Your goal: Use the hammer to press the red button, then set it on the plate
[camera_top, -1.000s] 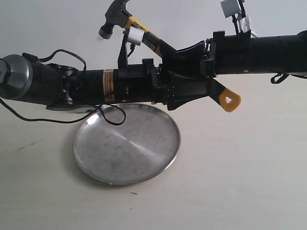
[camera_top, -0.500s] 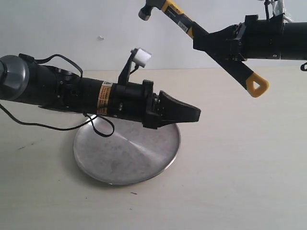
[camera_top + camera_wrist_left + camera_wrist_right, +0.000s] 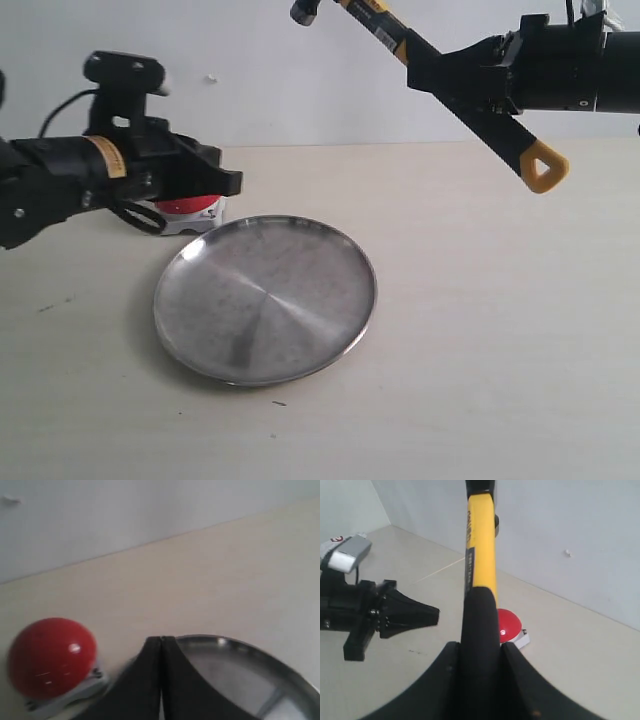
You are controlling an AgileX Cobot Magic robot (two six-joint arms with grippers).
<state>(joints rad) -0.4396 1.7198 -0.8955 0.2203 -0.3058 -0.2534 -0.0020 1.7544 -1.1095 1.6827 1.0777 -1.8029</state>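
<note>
1. Two pincers are seen: the right pincer (image 3: 440,75) is clenched on the one hammer (image 3: 497,130), held aloft; the left pincer (image 3: 225,182) is clenched empty near the one red button (image 3: 185,205).
2. One plate (image 3: 265,300) is laid on the table (image 3: 480,320) beside that button.

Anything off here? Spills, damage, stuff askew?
Nothing stands out. The plate lies flat on the table, the red button sits upright on its base beside it, and the hammer is gripped mid-handle in the right gripper, tilted in the air. The left gripper is shut near the button.
</note>
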